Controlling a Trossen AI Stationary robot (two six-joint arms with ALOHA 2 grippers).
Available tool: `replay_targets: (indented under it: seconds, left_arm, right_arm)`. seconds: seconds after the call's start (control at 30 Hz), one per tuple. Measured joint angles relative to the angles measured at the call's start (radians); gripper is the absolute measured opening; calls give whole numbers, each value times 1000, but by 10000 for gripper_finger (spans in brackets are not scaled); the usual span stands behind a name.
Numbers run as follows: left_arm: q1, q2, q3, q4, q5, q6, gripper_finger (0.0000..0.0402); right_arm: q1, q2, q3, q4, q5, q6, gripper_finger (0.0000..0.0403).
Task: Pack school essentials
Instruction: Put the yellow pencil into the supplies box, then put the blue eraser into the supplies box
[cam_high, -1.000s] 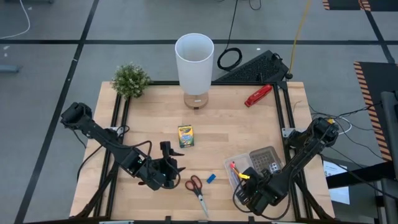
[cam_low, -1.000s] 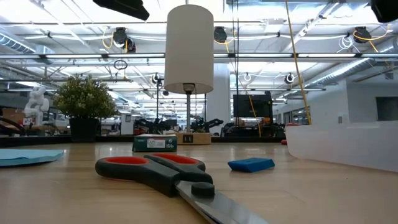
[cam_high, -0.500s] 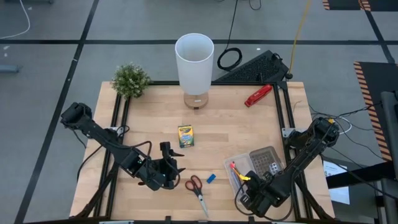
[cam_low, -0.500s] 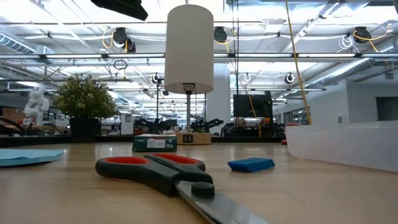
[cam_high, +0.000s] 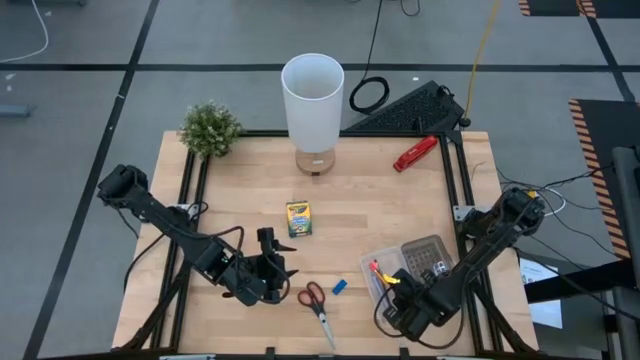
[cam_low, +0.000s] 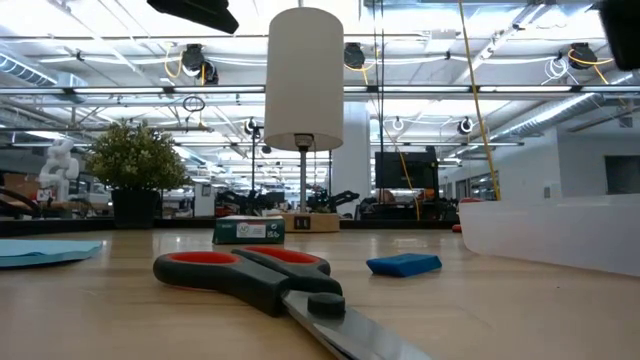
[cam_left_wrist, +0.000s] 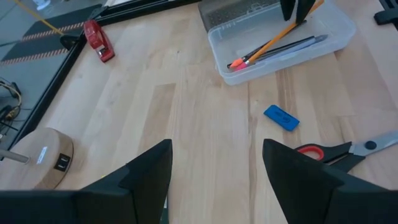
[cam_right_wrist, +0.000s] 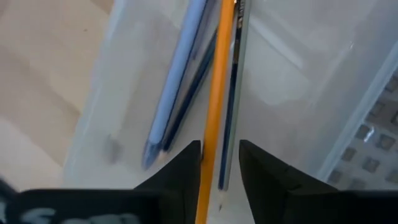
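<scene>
We see the right gripper with its jaws drawn narrow around an orange pencil, which runs straight between the two fingers. Just beside that pencil lie a pale blue pen and a darker blue one, all inside a clear plastic box at the near right part of the table. In the high view the right gripper sits over that box's near end, by the pencils.

The left gripper has its jaws spread wide with nothing between them. We find it high over the near left part of the table, pointing towards the clear box.

Between the two grippers lie the red-handled scissors and, near them, a small blue eraser. The low view shows the scissors and eraser apart on the wood. The crayon box lies near the table's middle. Farther back stand a white lamp, a small green plant at the far left corner, and a red stapler at the far right.
</scene>
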Motion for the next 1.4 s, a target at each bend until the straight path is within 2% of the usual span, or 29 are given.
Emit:
replay_targets:
  seconds: [0.13,0.37,0.43,0.63,1.0,1.2,1.4]
  left_arm:
    - [0,0,0,0,0,0,250]
    - [0,0,0,0,1,1,250]
    - [0,0,0,0,1,1,250]
    - [0,0,0,0,1,1,250]
    - [0,0,0,1,1,15,250]
    - [0,0,0,-2,25,15,250]
    - [1,0,0,-19,35,8,250]
  right_arm:
    - [-16,0,-24,41,-22,-11,98]
    - [-28,0,-39,59,-52,-27,20]
    - [-28,0,-39,59,-45,-27,12]
    - [-28,-23,-39,52,-19,-15,42]
    - [-34,-36,-39,65,80,-67,27]
    - [-38,-45,-39,68,96,-185,53]
    - [-39,-110,-39,70,204,-368,66]
